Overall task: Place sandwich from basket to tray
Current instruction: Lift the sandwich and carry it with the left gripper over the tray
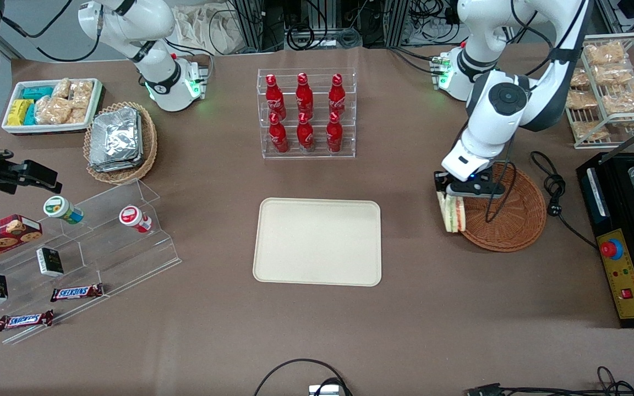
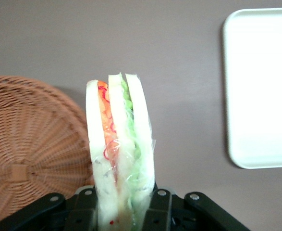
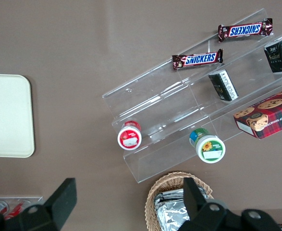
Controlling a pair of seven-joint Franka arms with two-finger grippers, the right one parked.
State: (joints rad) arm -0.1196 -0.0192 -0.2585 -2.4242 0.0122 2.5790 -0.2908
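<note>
My left gripper (image 1: 453,202) is shut on the sandwich (image 1: 452,213), a wrapped wedge of pale bread with green, red and orange layers. It hangs above the rim of the reddish-brown wicker basket (image 1: 515,217), on the side facing the tray. In the left wrist view the sandwich (image 2: 119,149) stands between the two black fingers (image 2: 159,211), with the basket (image 2: 30,154) beside it and nothing lying in it. The cream tray (image 1: 318,242) lies flat mid-table, toward the parked arm from the basket, and its corner (image 2: 261,86) shows in the wrist view.
A clear rack of red bottles (image 1: 306,113) stands farther from the front camera than the tray. A black cable (image 1: 553,192) and a black machine (image 1: 625,236) lie beside the basket at the working arm's end. A wire shelf of bagged snacks (image 1: 608,82) stands there too.
</note>
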